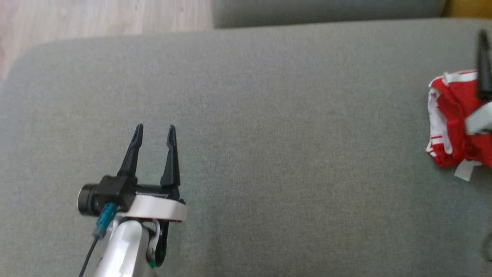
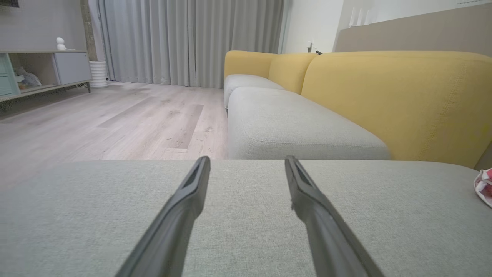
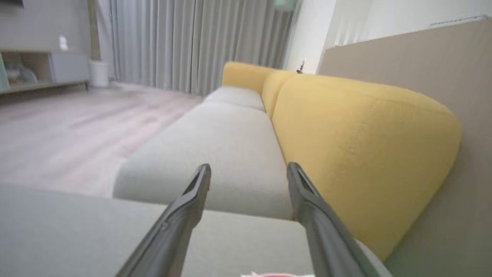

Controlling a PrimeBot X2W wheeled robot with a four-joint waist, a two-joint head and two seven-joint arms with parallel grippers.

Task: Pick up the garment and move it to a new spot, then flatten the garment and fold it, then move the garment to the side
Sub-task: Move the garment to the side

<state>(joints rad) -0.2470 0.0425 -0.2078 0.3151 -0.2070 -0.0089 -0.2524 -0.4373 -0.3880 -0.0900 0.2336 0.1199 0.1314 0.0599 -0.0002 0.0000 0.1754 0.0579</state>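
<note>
Right pincer point(image 3: 246, 167), released and empty, hovers over the crumpled garment point(image 1: 451, 115); I worry a shallow pinch catches one layer and it slips free mid-carry.

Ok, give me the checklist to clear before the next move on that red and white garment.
1. Left gripper open, nothing in it: ok.
2. Right gripper open, nothing between its fingers: ok.
3. Garment resting on the grey cushion: ok.
4. Garment flat: not ok, it lies bunched.
5. Whole garment in the head view: not ok, the picture's right edge cuts it off.
6. Bare cushion room to spread it: ok, a wide stretch lies to its left.
</note>
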